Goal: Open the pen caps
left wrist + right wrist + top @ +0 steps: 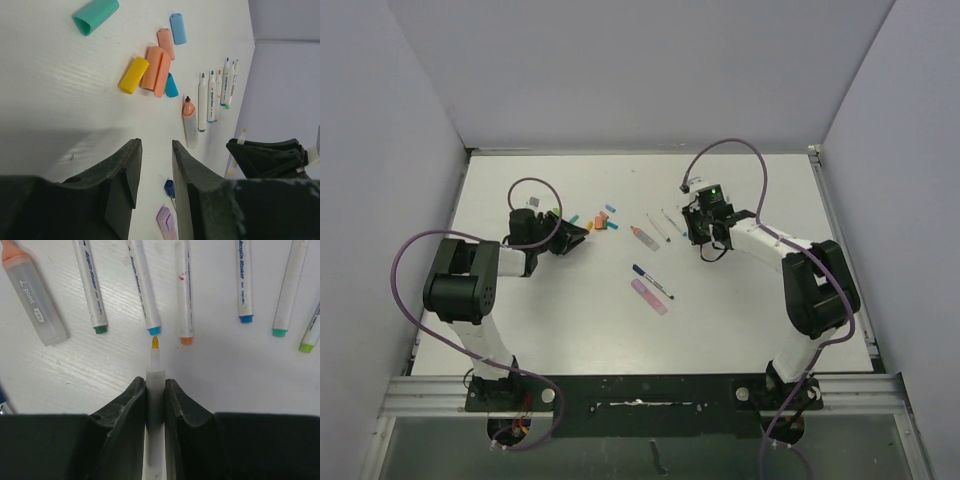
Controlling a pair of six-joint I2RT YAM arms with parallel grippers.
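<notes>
The right fingers [137, 392] are clenched on a pale pen [155, 371] whose yellow-orange tip is bare and points at the row of uncapped pens [141, 285] lying just ahead. The left fingers [134, 160] stand released with nothing between them, near the loose pen caps [156, 70] (teal, blue, salmon, yellow) scattered on the desk [750, 320]. The step in hand looks like setting this pen down. Lower it flat into the free strip before the row, tip stopping short of the blue-tipped and orange-tipped bodies, then let go gently so it does not roll. Room is tight ahead. A blue-capped pen [652, 282] and a purple marker [648, 297] lie mid-desk, apart from both arms and probably unopened. The desk edges are far off.
</notes>
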